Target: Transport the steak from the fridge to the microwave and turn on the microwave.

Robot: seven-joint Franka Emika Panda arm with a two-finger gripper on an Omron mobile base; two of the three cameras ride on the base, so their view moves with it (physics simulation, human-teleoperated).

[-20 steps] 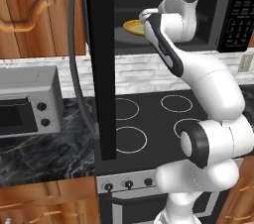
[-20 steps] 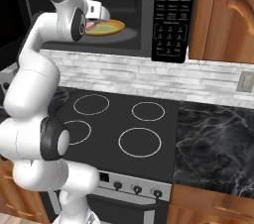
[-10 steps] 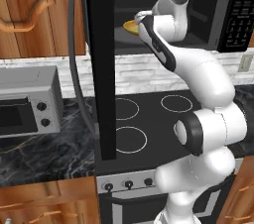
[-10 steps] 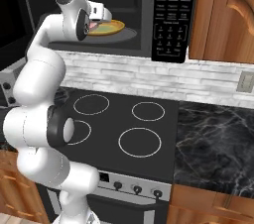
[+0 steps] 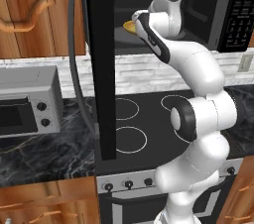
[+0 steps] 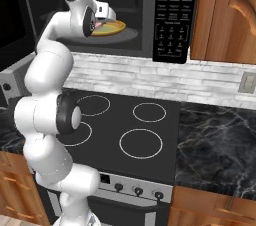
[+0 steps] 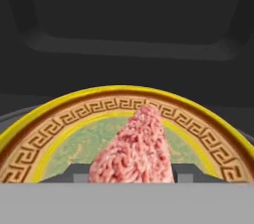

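The microwave hangs over the stove with its door swung wide open. Inside it lies a yellow-rimmed plate with a green centre, also seen as plate. My gripper reaches into the cavity just above this plate, shut on the steak, a pinkish-red slab between the dark fingertips. Whether the steak touches the plate I cannot tell. From the right side the gripper sits at the plate's near edge. The fridge is out of view.
A silver toaster oven stands on the dark marble counter at the left. Below the microwave is a black cooktop with ring burners. Wooden cabinets flank the microwave. The open door juts out to the left of my arm.
My hand has pushed a little further into the microwave cavity with the steak still between the fingers. The plate and door have stayed put.
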